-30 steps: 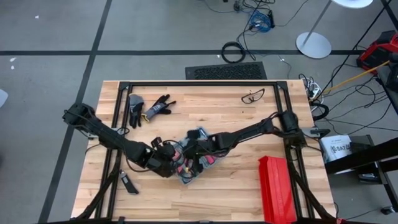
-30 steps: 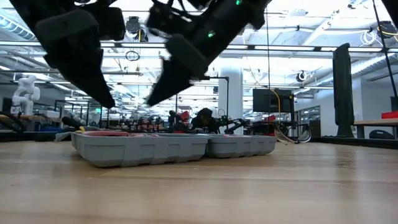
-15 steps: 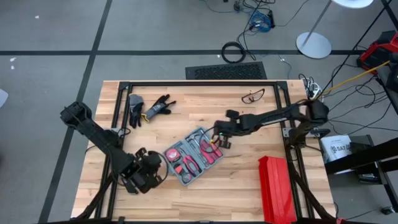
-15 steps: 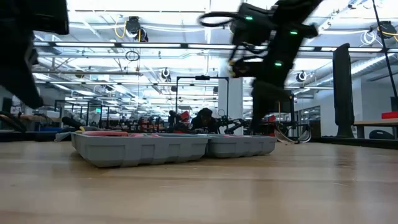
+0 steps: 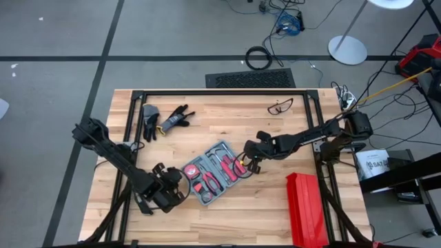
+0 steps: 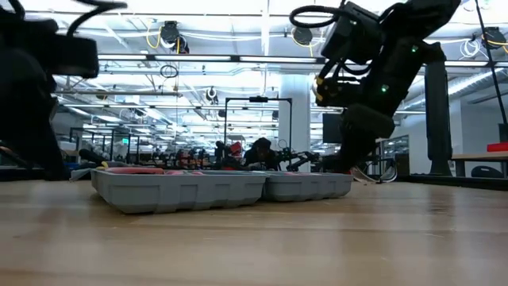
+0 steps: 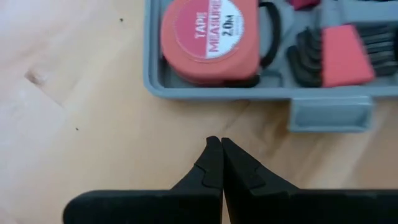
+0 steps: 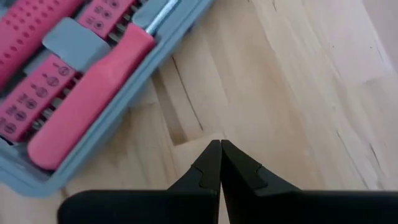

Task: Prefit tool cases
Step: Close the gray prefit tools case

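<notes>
Open tool case [image 5: 215,171], lying tools-up at the centre of the frame on the worktop [image 5: 275,131], flanked by the clenched, empty left gripper [image 5: 180,189] and right gripper [image 5: 245,164]; a closed-fingered nudge could skid it or unseat tools.

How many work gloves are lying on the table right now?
2. A grey fabric work glove lies near the wooden table's far left corner, and a black work glove with a yellow patch lies just right of it. None seems hidden.
</notes>
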Tool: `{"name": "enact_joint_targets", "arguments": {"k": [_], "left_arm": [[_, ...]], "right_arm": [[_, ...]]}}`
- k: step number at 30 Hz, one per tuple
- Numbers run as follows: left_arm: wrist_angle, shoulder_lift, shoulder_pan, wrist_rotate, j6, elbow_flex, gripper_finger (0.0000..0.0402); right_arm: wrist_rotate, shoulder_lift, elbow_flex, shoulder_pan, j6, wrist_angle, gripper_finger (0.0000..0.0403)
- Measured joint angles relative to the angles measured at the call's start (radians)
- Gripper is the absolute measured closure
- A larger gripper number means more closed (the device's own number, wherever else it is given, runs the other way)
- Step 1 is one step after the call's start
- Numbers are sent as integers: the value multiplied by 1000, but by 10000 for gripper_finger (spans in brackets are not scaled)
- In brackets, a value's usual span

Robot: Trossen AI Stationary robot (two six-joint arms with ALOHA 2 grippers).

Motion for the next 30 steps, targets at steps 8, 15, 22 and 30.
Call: {"name": "enact_joint_targets", "arguments": {"k": [8, 15, 22, 30], "left_arm": [[0, 78, 19, -3, 7, 0, 401], [4, 108, 34, -32, 16, 2, 401], [37, 110, 89, -96, 97, 0, 402], [53, 110, 172, -98, 206, 0, 402]], "right_arm": [[1, 34, 0, 2, 6, 52, 403], [-28, 126, 1, 19, 10, 171, 403], [-30, 146, 2, 53, 48, 234, 403], [-43, 146, 1, 69, 59, 238, 403]]}}
